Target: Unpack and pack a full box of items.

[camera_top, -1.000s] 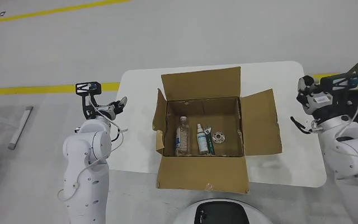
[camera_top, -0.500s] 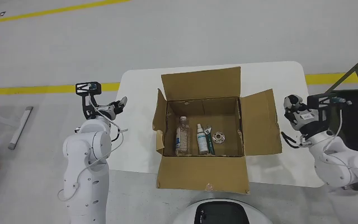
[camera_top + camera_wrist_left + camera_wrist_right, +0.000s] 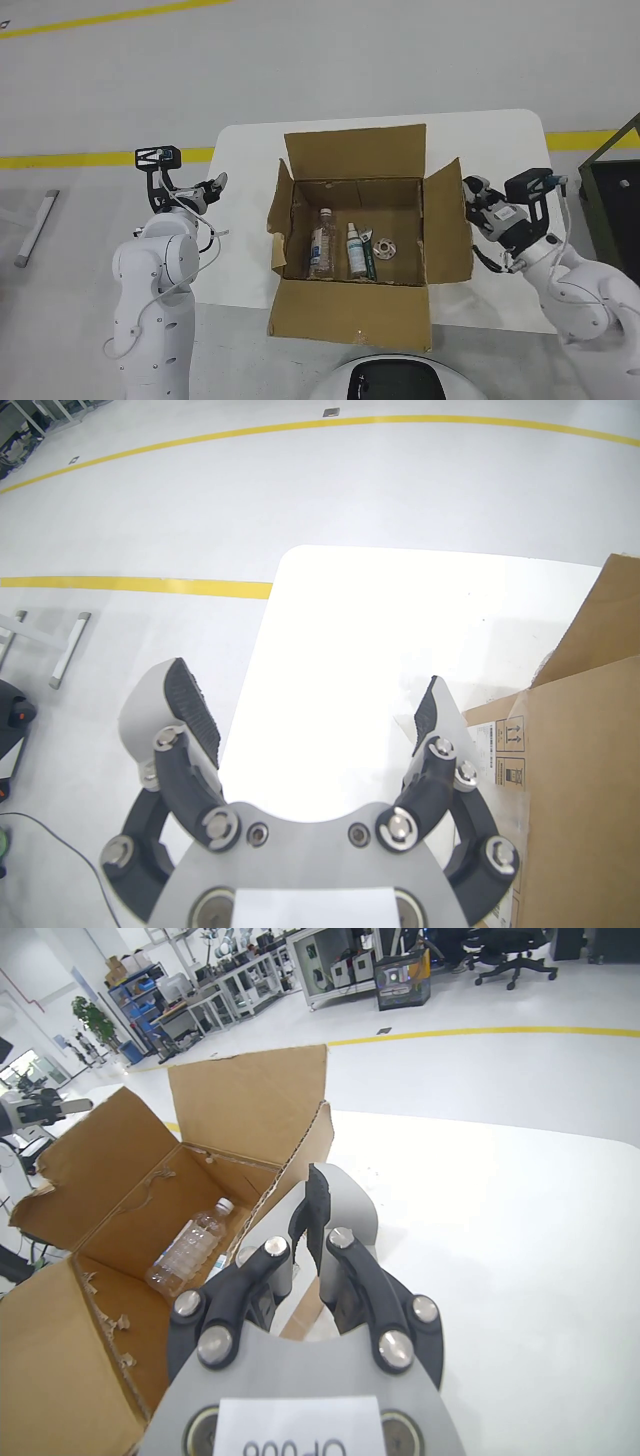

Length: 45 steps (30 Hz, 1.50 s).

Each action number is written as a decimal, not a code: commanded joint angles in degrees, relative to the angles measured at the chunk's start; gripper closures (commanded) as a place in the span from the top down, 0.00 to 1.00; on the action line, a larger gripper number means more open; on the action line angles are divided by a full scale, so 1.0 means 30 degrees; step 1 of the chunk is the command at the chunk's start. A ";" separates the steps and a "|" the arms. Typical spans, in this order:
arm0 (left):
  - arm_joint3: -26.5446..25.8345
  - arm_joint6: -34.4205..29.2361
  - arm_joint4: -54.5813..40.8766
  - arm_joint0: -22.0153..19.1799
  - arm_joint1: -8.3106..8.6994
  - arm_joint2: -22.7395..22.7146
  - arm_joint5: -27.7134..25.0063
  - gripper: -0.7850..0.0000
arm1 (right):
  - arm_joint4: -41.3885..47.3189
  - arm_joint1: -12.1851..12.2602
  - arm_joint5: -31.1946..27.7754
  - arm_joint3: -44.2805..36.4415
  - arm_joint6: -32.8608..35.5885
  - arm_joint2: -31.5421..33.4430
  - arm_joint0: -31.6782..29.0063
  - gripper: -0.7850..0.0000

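An open cardboard box [image 3: 350, 310] stands mid-table with its flaps spread. Inside lie a clear plastic bottle [image 3: 321, 243], a small white bottle [image 3: 355, 250], a green tube [image 3: 369, 256] and a round metal part [image 3: 388, 246]. My right gripper [image 3: 471, 196] is at the box's right flap [image 3: 447, 225]. In the right wrist view this gripper [image 3: 295, 1225] is shut and empty against the flap's outer side, with the clear bottle [image 3: 187, 1248] beyond it in the box [image 3: 125, 1168]. My left gripper [image 3: 214, 184] hangs open off the table's left edge, nothing between its fingers [image 3: 192, 710], the box [image 3: 575, 725] to one side.
The white table [image 3: 245, 255] has bare room left of the box and a strip at its right end [image 3: 500, 1228]. A dark green bin [image 3: 612, 200] stands beyond the table's right edge. Yellow lines cross the floor.
My right arm has come in from the table's right end to the box's right flap. The flap has tilted upward and the whole box has slid a little to the left. The left arm is still.
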 commanded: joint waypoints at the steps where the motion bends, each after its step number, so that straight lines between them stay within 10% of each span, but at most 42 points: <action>1: 0.0000 0.0000 0.0000 0.0000 0.0000 0.0000 0.0000 1.00 | 0.0019 0.0010 -0.0326 -0.0285 0.0274 -0.0207 0.0088 0.00; 23: 0.0000 0.0000 0.0000 0.0000 0.0000 0.0000 0.0000 1.00 | -0.0296 0.0113 -0.2238 -0.0962 0.2874 -0.2427 0.0035 0.00; 44: -0.0081 0.0602 -0.0232 0.0292 -0.0001 0.0016 -0.0235 1.00 | 0.0476 0.0108 0.0497 -0.0487 0.5175 -0.2690 0.1740 0.00; 45: -0.0167 0.0832 -0.0333 0.0433 0.0013 0.0024 -0.0554 0.74 | 0.0707 0.0105 0.0810 -0.0527 0.4782 -0.2370 0.1730 0.00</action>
